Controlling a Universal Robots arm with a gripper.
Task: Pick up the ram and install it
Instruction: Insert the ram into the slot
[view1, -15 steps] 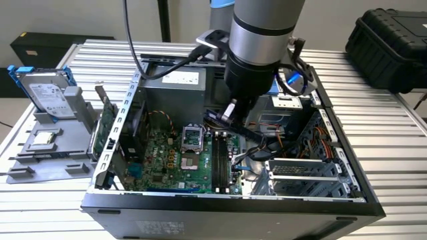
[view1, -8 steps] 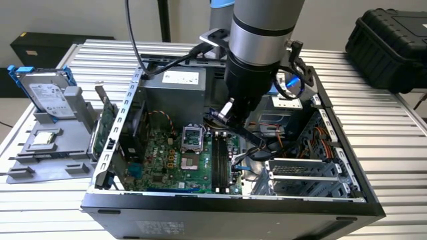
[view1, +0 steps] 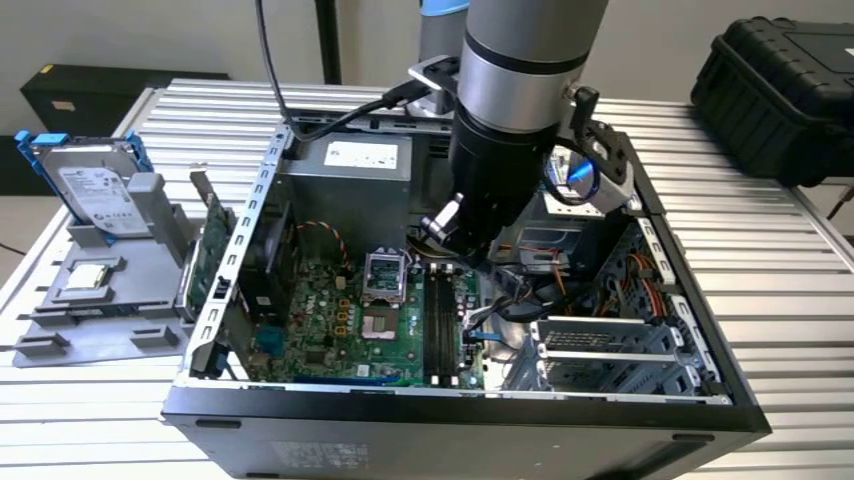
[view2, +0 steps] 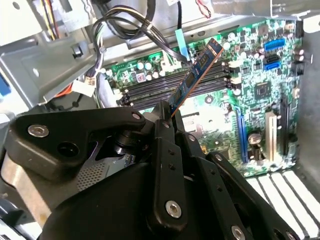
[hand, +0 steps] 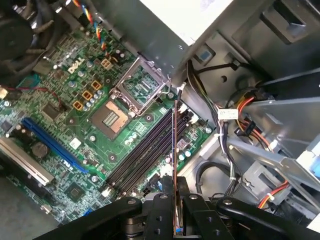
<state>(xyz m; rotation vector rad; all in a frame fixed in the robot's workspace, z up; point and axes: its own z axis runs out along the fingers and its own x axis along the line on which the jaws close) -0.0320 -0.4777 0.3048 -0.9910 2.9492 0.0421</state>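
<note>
Gripping the ram edge-on, pincer clenched, apparently above the memory slots, cables beside.

An open computer case lies on a ribbed metal worktop, its green motherboard exposed with an empty CPU socket and black memory slots beside it. At the exterior view's left, a grey stand holds a hard drive in a blue frame. A black hard case sits at the far right
</note>
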